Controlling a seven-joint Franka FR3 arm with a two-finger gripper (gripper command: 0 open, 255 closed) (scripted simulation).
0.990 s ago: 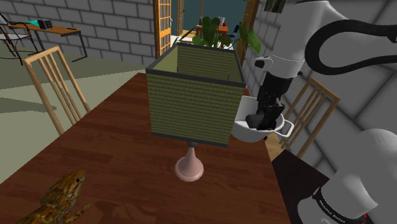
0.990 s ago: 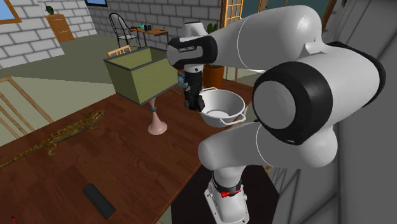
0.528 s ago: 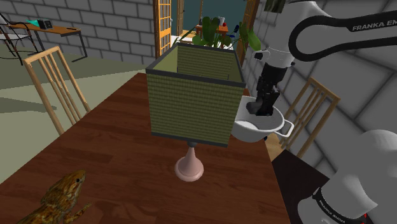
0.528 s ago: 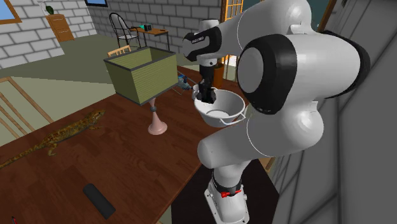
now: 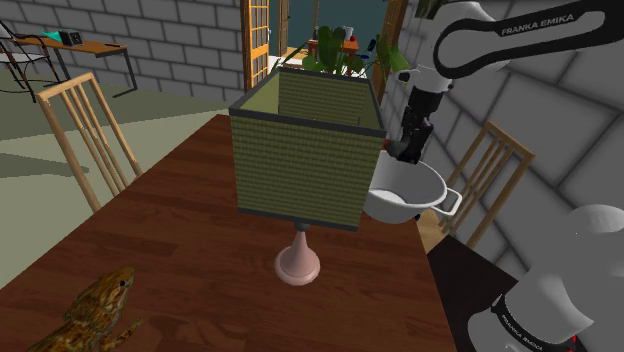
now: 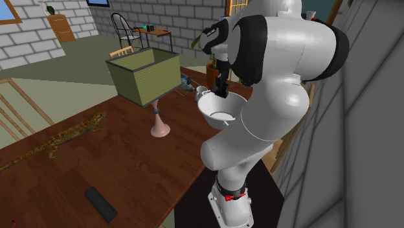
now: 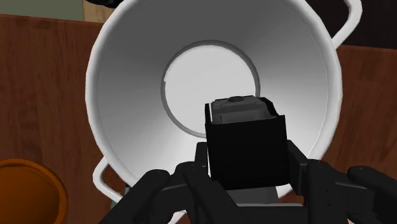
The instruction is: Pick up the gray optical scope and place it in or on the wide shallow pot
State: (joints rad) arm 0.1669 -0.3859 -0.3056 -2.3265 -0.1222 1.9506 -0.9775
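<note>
The wide shallow pot is white with two loop handles and stands on the wooden table's edge near the stand; it also shows as the pot and the pot. My gripper is shut on the optical scope, a dark boxy body with a grey top. The scope hangs right over the pot's round bottom. Seen from the shoulder, the gripper is just above the pot's far rim; from the second exterior camera, the gripper is likewise over the pot.
A green woven box on a pink pedestal stands close beside the pot. A lizard figure lies at the table's near end, and a flat black object lies nearer the camera. Wooden chairs flank the table. An orange vessel sits by the pot.
The gripper has moved from beside the pot to over it, still clasping the scope, and the arm's upper links have swung upward.
</note>
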